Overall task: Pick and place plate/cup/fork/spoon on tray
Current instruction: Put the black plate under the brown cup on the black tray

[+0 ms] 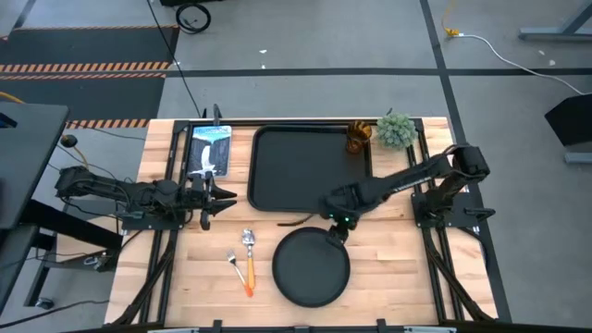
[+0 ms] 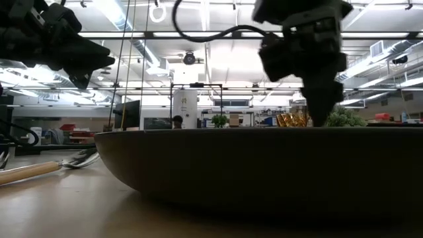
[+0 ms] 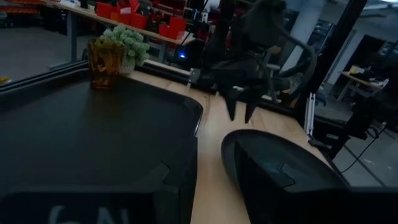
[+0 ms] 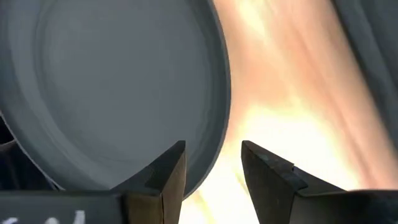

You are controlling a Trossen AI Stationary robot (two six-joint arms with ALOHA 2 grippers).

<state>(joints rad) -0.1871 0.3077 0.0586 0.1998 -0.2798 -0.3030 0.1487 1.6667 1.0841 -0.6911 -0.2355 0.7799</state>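
The round black plate (image 1: 311, 266) lies flat on the wooden table, near the front edge. My right gripper (image 1: 339, 229) is open just above the plate's far rim (image 4: 214, 118). In the right wrist view (image 4: 214, 171) one finger stands over the plate's inside and one outside the rim; I see no touch. The black tray (image 1: 277, 171) lies beyond the plate, and the amber cup (image 1: 358, 137) stands upright in its far right corner. The spoon (image 1: 248, 242) and the fork (image 1: 237, 265) lie on the table left of the plate. My left gripper (image 1: 217, 197) is open and empty, left of the tray.
A green potted plant (image 1: 396, 129) stands at the far right, beside the cup. A blue-white picture card (image 1: 209, 150) lies left of the tray, just beyond my left gripper. Bare wood shows to the right of the plate (image 1: 398, 268).
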